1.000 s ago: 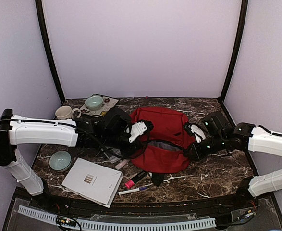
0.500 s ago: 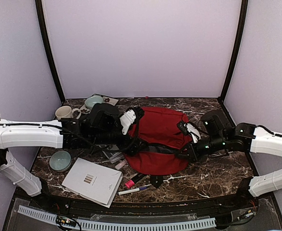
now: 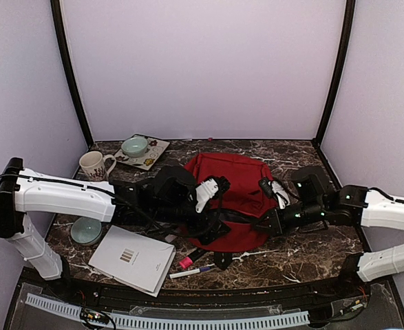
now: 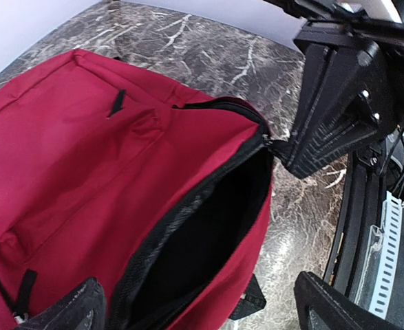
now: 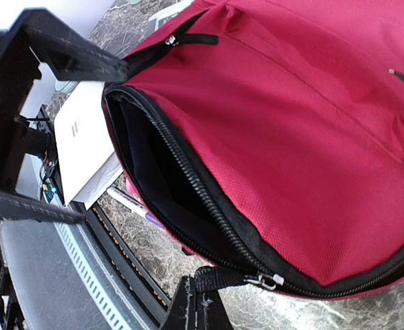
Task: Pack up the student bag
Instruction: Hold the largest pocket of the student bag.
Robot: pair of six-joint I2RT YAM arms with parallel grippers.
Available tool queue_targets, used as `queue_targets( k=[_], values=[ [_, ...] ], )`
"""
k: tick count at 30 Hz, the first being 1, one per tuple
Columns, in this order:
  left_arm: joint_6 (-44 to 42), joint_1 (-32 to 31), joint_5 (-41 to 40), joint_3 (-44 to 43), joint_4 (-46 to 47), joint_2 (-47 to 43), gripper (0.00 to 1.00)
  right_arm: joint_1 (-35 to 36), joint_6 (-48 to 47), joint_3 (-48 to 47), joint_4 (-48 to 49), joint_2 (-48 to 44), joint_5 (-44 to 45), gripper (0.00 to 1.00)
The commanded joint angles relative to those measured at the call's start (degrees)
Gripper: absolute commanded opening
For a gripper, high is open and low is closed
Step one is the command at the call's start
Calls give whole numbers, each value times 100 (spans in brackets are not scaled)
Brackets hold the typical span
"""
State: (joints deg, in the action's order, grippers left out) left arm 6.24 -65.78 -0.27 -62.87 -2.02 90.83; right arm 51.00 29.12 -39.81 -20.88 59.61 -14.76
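The student bag is a red backpack lying mid-table, its main zip open onto a dark inside. My left gripper hovers open over the mouth, its black fingers wide apart with nothing between them. It shows above the bag's left side in the top view. My right gripper is shut on the black zip pull strap at the end of the zip, at the bag's right near corner.
A white notebook lies front left, with a pink marker and a white pen by the bag's near edge. A teal bowl, a mug and a tray with another bowl sit left.
My left gripper opened wide, swung back to the left, then returned over the bag's mouth. The raised rim sagged. The right gripper kept the zip pull and shifted slightly nearer.
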Motion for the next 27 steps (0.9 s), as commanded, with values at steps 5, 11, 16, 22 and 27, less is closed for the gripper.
queue_targets(
  k=[5, 11, 16, 22, 27],
  values=[
    [-214, -267, 424, -423, 547, 790, 98, 59, 625, 665, 791, -737, 244, 0],
    [-377, -321, 731, -1118, 588, 1541, 97, 59, 512, 510, 150, -959, 779, 0],
    [-428, -339, 675, -1594, 526, 1956, 96, 59, 410, 400, -208, -997, 727, 0],
    [-532, -357, 329, -1713, 645, 2099, 78, 59, 507, 494, -157, -1117, 670, 0],
    [-534, -397, 399, -1627, 578, 2189, 40, 59, 647, 523, -67, -1196, 625, 0]
  ],
)
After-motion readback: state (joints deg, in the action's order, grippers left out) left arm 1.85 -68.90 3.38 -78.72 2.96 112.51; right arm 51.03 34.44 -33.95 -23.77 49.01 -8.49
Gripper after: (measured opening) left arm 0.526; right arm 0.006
